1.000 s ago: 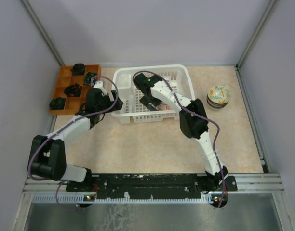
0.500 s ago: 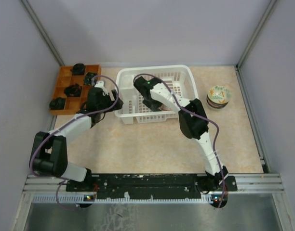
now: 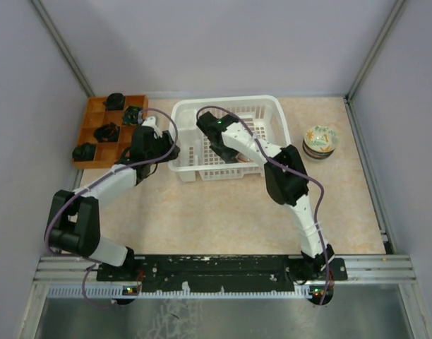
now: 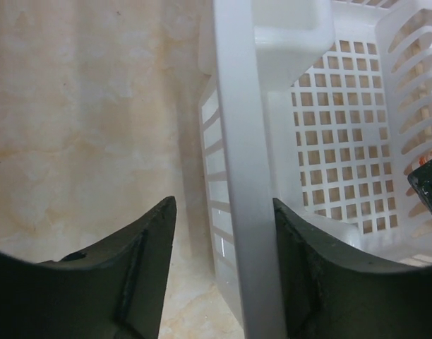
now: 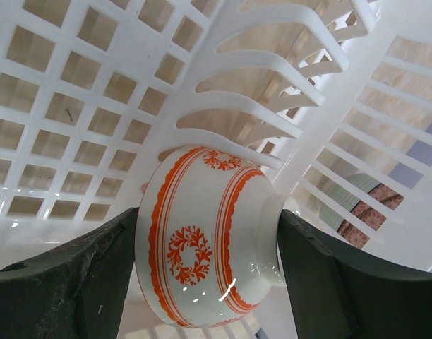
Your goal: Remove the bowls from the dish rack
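Note:
The white dish rack (image 3: 223, 102) stands at the back middle of the table. Inside it a white bowl (image 5: 202, 247) with orange bands lies on its side against the upright dividers (image 5: 251, 99). My right gripper (image 5: 209, 215) is closing on this bowl, one finger at its rim and the other at its foot; from above, the right gripper (image 3: 226, 157) hides the bowl. My left gripper (image 4: 223, 205) straddles the rack's left wall (image 4: 237, 141). Its right finger touches the rim, and a gap shows at its left finger. From above it (image 3: 172, 150) sits at the rack's left side.
A stack of patterned bowls (image 3: 320, 140) stands on the table right of the rack, and it (image 5: 357, 205) shows through the rack's slots. A brown wooden tray (image 3: 96, 123) with dark lumps lies at the back left, close to the left arm.
The rack has shifted a little to the right and straightened. The left jaws have narrowed around its left wall. The right jaws have closed in onto the orange-banded bowl.

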You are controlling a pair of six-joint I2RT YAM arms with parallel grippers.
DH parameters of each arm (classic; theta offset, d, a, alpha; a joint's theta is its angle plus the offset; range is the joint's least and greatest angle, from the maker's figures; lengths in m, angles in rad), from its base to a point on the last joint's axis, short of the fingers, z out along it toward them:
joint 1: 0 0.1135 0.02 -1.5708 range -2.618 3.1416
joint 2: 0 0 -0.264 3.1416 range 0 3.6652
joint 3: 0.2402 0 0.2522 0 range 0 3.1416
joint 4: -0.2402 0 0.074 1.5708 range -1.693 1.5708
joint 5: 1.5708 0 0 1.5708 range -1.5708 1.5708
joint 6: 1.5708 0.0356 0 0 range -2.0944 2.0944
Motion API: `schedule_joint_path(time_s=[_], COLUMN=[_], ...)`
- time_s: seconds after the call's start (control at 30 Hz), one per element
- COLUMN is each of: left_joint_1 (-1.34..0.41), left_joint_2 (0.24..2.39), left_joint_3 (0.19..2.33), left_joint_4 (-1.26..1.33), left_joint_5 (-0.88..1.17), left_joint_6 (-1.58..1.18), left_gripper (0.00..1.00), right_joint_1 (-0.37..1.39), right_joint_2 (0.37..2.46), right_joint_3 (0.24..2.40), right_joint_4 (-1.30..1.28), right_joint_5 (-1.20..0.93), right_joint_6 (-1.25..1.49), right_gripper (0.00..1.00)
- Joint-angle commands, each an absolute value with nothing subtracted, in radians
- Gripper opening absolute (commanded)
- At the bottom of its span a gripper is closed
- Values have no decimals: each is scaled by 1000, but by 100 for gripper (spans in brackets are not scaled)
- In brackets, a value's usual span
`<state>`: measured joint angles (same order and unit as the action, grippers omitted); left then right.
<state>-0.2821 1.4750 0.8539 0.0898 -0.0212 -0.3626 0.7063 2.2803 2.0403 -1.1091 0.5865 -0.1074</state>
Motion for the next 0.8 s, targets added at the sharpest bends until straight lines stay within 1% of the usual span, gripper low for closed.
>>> schedule_joint_path(time_s=[0.0,0.07,0.17,0.23,0.27,0.57,0.77], left_joint_1=[-274,-274,-274,-273,-274,-274,-275], left_joint_2=[1499,1500,1499,1499,1497,1497,1503], left_joint_3=[876,875,872,871,870,867,881], left_joint_4=[67,71,76,78,77,81,81], left_joint_5=[-33,-26,-22,-21,-21,-12,9], left_joint_6=[-352,-355,-363,-368,-370,-383,-408], left_gripper=[53,43,18,3,0,0,0], right_joint_1=[698,698,698,698,698,698,698], right_joint_2=[2214,2205,2193,2185,2180,2158,2146], right_joint_3=[2020,2009,2002,2002,2002,2004,2003], right_joint_4=[-1114,-1108,-1101,-1096,-1093,-1080,-1055], right_joint_5=[656,659,660,657,655,636,626], right_joint_6=[-103,-102,-96,-94,-94,-83,-86], right_gripper=[75,74,74,73,73,71,67])
